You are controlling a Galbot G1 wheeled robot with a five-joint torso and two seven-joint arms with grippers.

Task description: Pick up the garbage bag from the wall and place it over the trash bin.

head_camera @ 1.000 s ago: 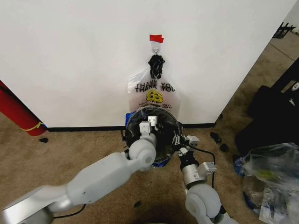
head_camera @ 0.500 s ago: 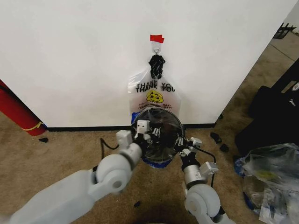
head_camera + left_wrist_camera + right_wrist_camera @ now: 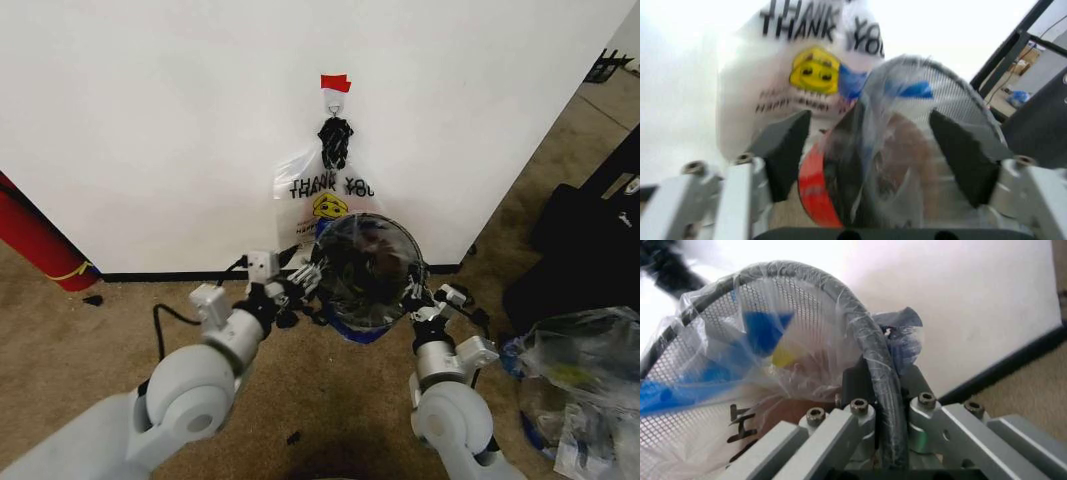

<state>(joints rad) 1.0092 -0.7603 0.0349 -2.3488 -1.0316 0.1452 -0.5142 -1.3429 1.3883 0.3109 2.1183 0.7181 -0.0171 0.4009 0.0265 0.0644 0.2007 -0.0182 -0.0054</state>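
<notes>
Head view, left to right: a long red cylinder (image 3: 35, 245) leans against the wall (image 3: 150, 120) at the left edge; the left gripper (image 3: 300, 283) reaches toward the left side of the trash bin (image 3: 368, 270), which is tipped so its mouth faces the camera; the right gripper (image 3: 428, 300) sits at the bin's right rim; a bulky clear plastic bundle (image 3: 575, 375) lies on the carpet at far right. A bag (image 3: 325, 195) with its "THANK YOU" print hangs from a small metal hook (image 3: 335, 103) under a red tape strip (image 3: 335, 82), just behind and above the bin.

By the look of it, the task is well along. The printed bag is on the wall, but another bag has already been placed over the bin. The bin already carries some thin clear plastic with blue patches inside.

In the left wrist view the left gripper's (image 3: 867, 150) jaws stand wide apart, one on each side of the bin's near rim, closed on nothing. In the right wrist view the right gripper's (image 3: 883, 405) jaws are clamped on the bin's dark rim, plastic film caught around it.

Hard to tell: whether the bin rests on the floor, since its base is hidden.
</notes>
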